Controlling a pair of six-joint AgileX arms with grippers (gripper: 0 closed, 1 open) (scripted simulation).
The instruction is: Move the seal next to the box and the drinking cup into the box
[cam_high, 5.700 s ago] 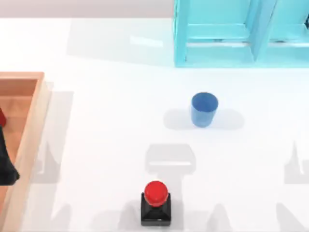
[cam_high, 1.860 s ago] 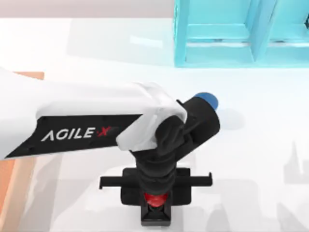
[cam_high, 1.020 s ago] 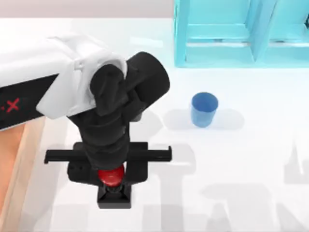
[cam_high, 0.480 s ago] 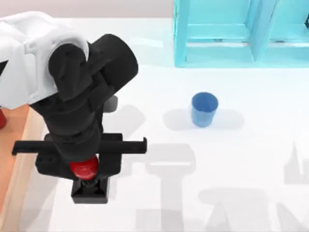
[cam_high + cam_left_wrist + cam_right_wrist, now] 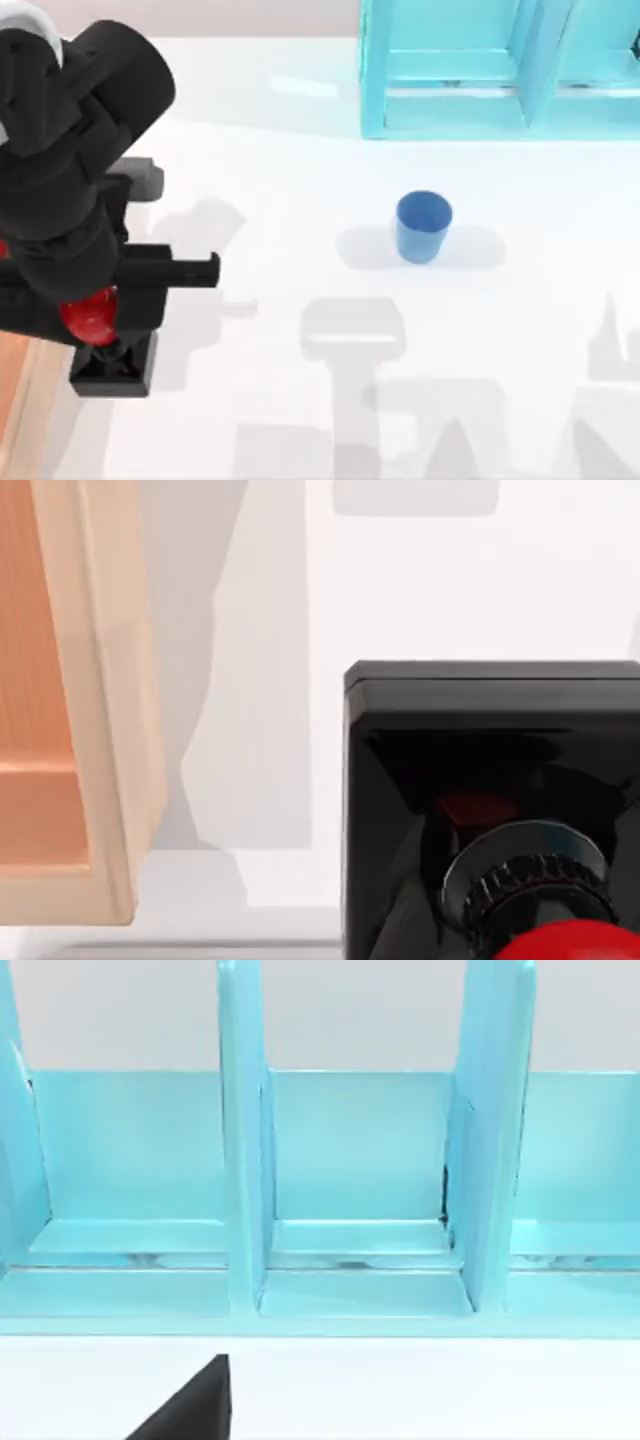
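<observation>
While our left gripper [image 5: 95,322] hangs over the table's left side in the top view, its fingers are clamped on the seal [image 5: 92,318], right on the red knob, so that one is firmly in hand. We can see the knob peeking out under the black gripper body and the seal's square black base [image 5: 113,365] sticking out just below it. From the left wrist camera the base [image 5: 490,750] is big and close, with a sliver of the red knob at the edge, and white table shows between the base and the box [image 5: 100,730]. So the seal is just beside the box's wooden wall, apart from it, not touching. Whether the base is resting on the table or a bit above it, we honestly can't tell.

In the top view the box [image 5: 12,400] is just a strip of light-brown wood at the left edge, mostly hidden under our arm.

The drinking cup [image 5: 423,227] stands upright on the open table, well apart from the seal and the box, toward the middle-right, in front of the cyan shelf [image 5: 500,70].

Our right wrist camera is facing that same shelf [image 5: 350,1190] and its compartments.
</observation>
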